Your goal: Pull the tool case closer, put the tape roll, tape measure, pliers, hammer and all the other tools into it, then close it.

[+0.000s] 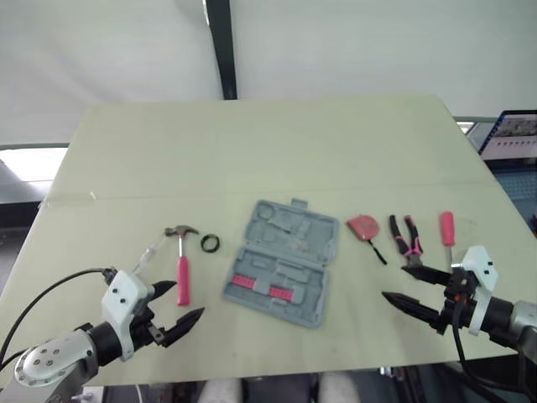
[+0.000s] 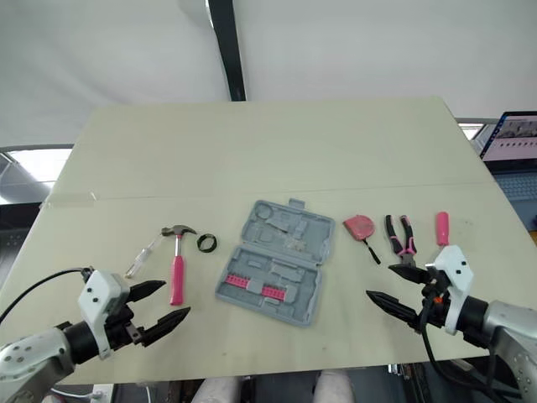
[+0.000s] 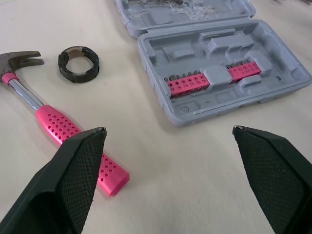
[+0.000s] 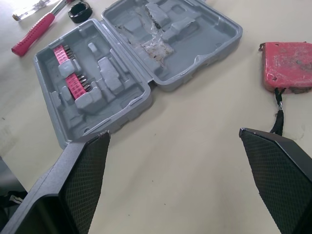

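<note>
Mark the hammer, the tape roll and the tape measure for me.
hammer (image 1: 182, 273): left eye view, on the pink grip of the handle.
tape roll (image 3: 78, 79): left wrist view, on the black band of the ring.
tape measure (image 1: 362, 227): left eye view, on the red housing.

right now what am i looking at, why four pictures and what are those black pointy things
A humanoid robot with two arms, each ending in two black fingers. The two wide pictures come from cameras on its head, looking down at a table. The two close-ups come from wrist cameras looking out between the fingers. On the table lie an open grey tool case, a hammer, tape roll, tape measure, pliers, a pink screwdriver and a clear-handled screwdriver. The left gripper and right gripper are open, holding nothing.
</note>
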{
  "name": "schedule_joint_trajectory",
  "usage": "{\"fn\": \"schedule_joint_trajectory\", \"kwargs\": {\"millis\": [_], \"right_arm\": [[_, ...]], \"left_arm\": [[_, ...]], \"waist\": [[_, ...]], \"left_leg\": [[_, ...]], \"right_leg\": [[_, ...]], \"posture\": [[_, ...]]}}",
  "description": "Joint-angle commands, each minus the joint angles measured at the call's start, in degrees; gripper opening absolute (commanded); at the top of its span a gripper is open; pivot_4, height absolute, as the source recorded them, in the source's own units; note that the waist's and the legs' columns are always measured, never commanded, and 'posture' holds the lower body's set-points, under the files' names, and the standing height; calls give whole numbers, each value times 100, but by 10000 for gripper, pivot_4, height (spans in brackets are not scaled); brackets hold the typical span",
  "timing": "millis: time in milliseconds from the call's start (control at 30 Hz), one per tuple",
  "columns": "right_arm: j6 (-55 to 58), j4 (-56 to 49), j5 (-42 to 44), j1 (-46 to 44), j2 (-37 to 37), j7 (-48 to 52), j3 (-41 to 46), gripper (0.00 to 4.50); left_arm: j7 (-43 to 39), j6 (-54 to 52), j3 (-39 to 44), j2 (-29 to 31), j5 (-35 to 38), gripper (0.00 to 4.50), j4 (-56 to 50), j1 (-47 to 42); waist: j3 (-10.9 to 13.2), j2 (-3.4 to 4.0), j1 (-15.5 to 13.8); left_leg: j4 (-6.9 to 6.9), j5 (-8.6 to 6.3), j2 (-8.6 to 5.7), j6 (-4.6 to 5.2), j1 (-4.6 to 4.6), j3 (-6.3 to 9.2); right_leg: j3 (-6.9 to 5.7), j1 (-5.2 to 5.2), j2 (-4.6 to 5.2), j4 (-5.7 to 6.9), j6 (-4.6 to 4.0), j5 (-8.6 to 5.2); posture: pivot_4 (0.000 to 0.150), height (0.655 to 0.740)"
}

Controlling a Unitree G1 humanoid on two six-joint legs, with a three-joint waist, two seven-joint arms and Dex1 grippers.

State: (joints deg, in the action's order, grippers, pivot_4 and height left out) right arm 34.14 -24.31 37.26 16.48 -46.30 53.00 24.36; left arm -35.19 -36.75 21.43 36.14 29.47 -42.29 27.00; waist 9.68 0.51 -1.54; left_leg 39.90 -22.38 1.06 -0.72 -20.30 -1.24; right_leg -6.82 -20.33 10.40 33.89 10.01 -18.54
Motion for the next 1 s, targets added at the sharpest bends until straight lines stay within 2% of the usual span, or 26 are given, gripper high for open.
{"fn": "schedule_joint_trajectory", "kwargs": {"millis": [33, 233, 267, 367, 567, 600, 633, 733, 833, 1000], "right_arm": [[-77, -31, 64, -8, 34, 49, 69, 45000], [-102, 32, 51, -55, 45, 62, 6, 45000], [-98, 40, 52, -61, 42, 67, -5, 45000], [-131, 60, 36, -93, 56, 60, -41, 36564], [-120, 69, 36, -174, 39, 106, -180, 5143], [-109, 68, 26, -211, 35, 106, -236, 755], [-99, 67, 19, -240, 33, 100, -276, 243], [-67, 187, -232, -627, 111, -197, -687, 243], [65, 456, -540, -1226, 258, -546, -1192, 243], [529, 779, -817, -1972, 534, -1036, -1776, 243]], "left_arm": [[0, 27, 14, -30, 120, 44447, -233, 50], [0, 14, -42, -91, 170, 44447, -305, 139], [-16, 8, -45, -113, 225, 42247, -307, 138], [-17, -35, -65, -128, 299, 31498, -346, 152], [-71, -111, -146, 20, 373, 611, -249, -143], [-77, -138, -216, 97, 345, 0, -167, -339], [-81, -159, -265, 152, 327, 0, -108, -475], [39, -306, -757, 444, -25, 0, 419, -1465], [-10, -732, -1225, 589, -19, 0, 1062, -2499], [-401, -911, -1843, 751, -192, 0, 2017, -3384]], "waist": [[0, 0, -1], [0, 0, -1], [0, 0, -2], [0, 0, -1], [0, 0, -2], [0, 0, -13], [0, 0, -24], [-1, 1, -16], [-1, 1, 14], [-1, 1, 59]], "left_leg": [[0, 0, 0, 0, 0, 0], [0, 0, 0, 0, 0, 0], [0, 0, 0, 0, 0, 0], [0, 0, 0, 0, 0, 0], [0, 0, 0, 0, 0, 0], [0, 0, 0, 0, 0, 0], [3, 0, 0, 0, 0, 1], [6, 0, -1, 0, 4, 2], [6, 0, -2, 0, 6, 2], [-14, 0, -2, -1, 4, -1]], "right_leg": [[0, 0, 0, 0, 0, 0], [0, 0, 0, 0, 0, 0], [0, 0, 0, 0, 0, 0], [0, 0, 0, 0, 0, 0], [0, 0, 0, 0, 0, 0], [0, 0, 0, 1, 0, 0], [0, 0, 0, 2, 0, 0], [0, 4, 0, 8, 0, 0], [0, 1, 0, 14, 0, 0], [-6, -16, 0, 18, 0, 0]], "posture": [[1500, 7400], [1500, 7400], [1500, 7400], [1500, 7400], [1500, 7400], [1500, 7400], [1500, 7400], [1500, 7400], [1500, 7400], [1500, 7400]]}}
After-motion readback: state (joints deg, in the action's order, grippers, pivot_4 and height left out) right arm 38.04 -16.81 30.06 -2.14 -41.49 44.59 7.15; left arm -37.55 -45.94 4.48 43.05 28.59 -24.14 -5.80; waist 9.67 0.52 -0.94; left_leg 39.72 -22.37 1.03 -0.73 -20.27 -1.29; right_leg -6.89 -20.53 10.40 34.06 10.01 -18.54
